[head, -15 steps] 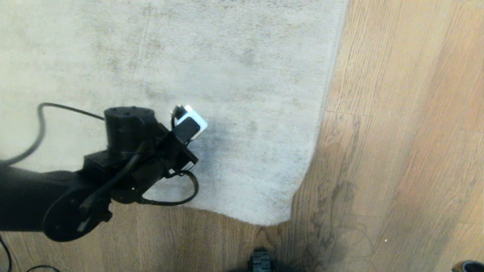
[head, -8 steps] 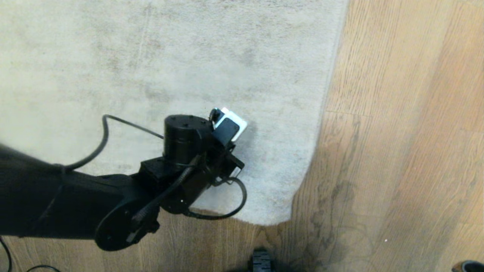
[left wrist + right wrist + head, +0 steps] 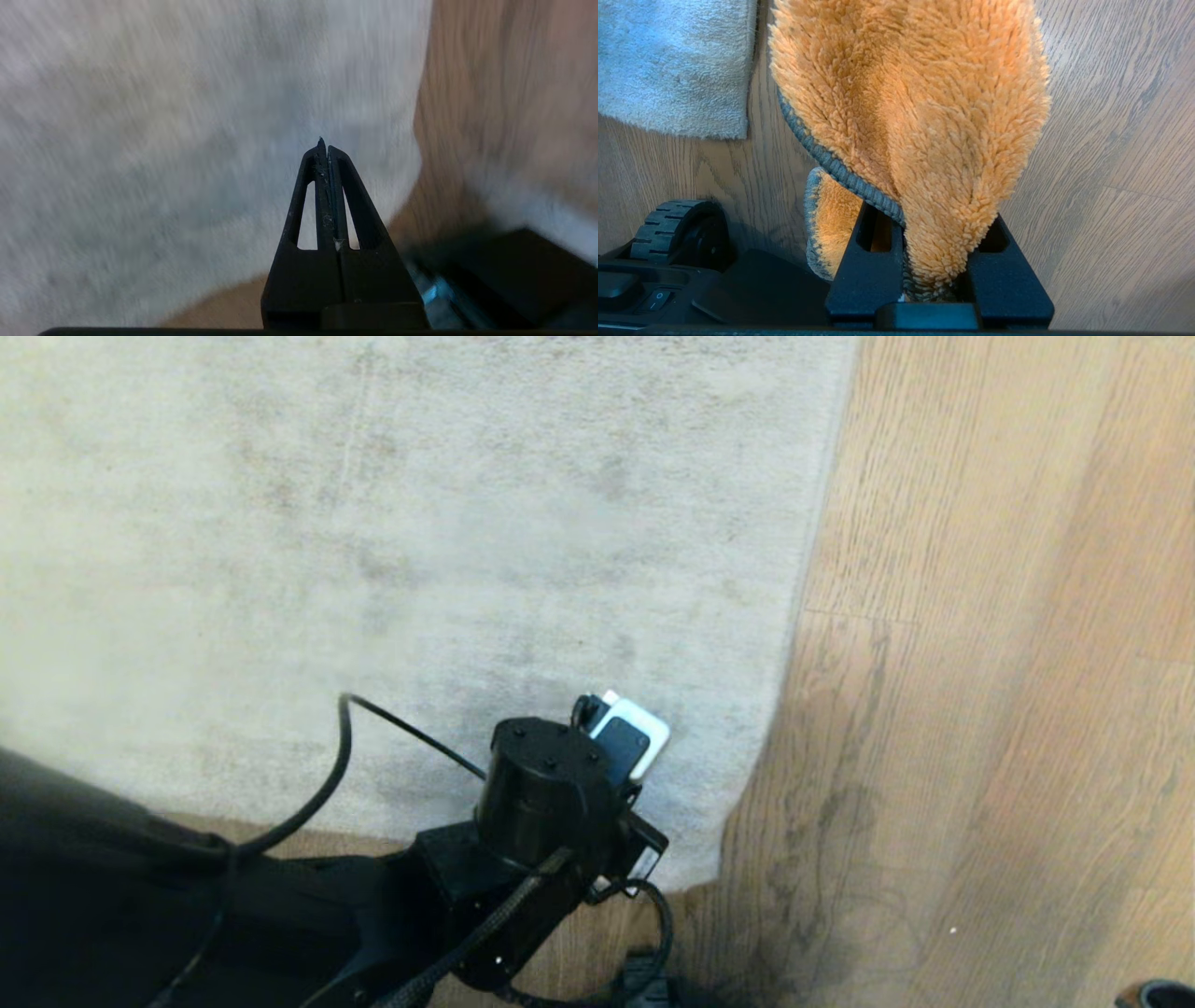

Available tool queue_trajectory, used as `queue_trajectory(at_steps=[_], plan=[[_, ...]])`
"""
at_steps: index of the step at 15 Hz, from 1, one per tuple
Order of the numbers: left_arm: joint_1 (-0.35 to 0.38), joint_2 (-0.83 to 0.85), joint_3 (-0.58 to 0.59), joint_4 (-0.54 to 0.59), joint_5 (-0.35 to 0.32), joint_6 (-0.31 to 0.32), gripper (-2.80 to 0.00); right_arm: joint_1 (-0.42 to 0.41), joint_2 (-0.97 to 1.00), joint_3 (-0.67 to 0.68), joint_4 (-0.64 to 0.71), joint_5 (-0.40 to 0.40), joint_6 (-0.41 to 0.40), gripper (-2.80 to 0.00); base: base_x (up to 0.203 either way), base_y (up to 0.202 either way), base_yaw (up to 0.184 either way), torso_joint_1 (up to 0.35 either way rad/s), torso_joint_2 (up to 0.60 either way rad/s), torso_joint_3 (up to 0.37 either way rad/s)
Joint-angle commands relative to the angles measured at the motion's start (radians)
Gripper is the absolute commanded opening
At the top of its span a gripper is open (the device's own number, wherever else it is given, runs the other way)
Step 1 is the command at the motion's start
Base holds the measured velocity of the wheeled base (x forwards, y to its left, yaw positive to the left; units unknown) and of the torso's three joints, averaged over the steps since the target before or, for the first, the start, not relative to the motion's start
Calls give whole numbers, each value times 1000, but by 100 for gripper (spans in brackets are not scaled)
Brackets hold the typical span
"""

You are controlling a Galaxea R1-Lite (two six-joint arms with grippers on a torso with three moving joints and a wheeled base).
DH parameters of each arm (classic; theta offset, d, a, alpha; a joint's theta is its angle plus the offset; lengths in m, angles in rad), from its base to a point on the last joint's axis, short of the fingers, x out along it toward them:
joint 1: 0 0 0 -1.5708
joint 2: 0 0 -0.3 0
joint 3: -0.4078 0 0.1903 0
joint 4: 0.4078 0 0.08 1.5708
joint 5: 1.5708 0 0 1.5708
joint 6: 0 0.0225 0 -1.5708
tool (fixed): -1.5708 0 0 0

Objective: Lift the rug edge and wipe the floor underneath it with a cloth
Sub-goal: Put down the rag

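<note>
The pale grey rug (image 3: 467, 523) lies flat on the brown wooden floor (image 3: 980, 709). Its right rug edge (image 3: 794, 616) runs down to a rounded near corner (image 3: 700, 877). My left wrist (image 3: 560, 793) hangs over that corner and hides the fingers in the head view. In the left wrist view my left gripper (image 3: 323, 144) is shut and empty, above the rug (image 3: 163, 140) and close to its edge (image 3: 417, 140). My right gripper (image 3: 929, 224) is shut on the orange cloth (image 3: 924, 102), which has a grey hem (image 3: 831, 161) and hangs above the floor (image 3: 1111, 140), off the rug corner (image 3: 672, 60).
A wheel of my base (image 3: 644, 980) sits on the floor just below the rug corner, and the wheel (image 3: 677, 228) also shows beside the cloth. A black cable (image 3: 345, 756) loops off the left arm. Dark streaks (image 3: 822, 821) mark the planks beside the rug.
My left arm has swung right and nearer, from over the rug's middle left to above its near corner. The rug has stayed flat and still.
</note>
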Motion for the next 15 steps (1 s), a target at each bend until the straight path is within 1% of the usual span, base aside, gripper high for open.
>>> queue_trajectory(at_steps=[1, 3, 4, 5, 8, 10, 13, 15], plan=[[-15, 8, 81, -4, 10, -15, -280, 0, 1, 0, 0, 1, -1, -280, 0, 0, 0, 0, 0, 0], [-40, 29, 135, -5, 15, -111, -280, 0, 1, 0, -1, 1, -1, -280, 0, 0, 0, 0, 0, 0], [-49, 52, 139, -6, 16, -135, -280, 0, 1, 0, 0, 1, -1, -280, 0, 0, 0, 0, 0, 0], [-52, 80, 140, -8, 17, -145, -280, 0, 1, 0, 0, 1, -1, -280, 0, 0, 0, 0, 0, 0], [-46, 162, 132, -16, 22, -160, -280, 0, 1, 0, 0, 1, -1, -280, 0, 0, 0, 0, 0, 0], [-25, 211, 132, -28, 21, -156, -280, 0, 1, 0, -1, 1, -1, -280, 0, 0, 0, 0, 0, 0], [4, 280, 140, -124, 28, -147, -280, 0, 1, 0, 0, 1, -1, -280, 0, 0, 0, 0, 0, 0], [35, 297, 139, -162, 49, -113, -280, 0, 1, 0, 0, 1, -1, -280, 0, 0, 0, 0, 0, 0]])
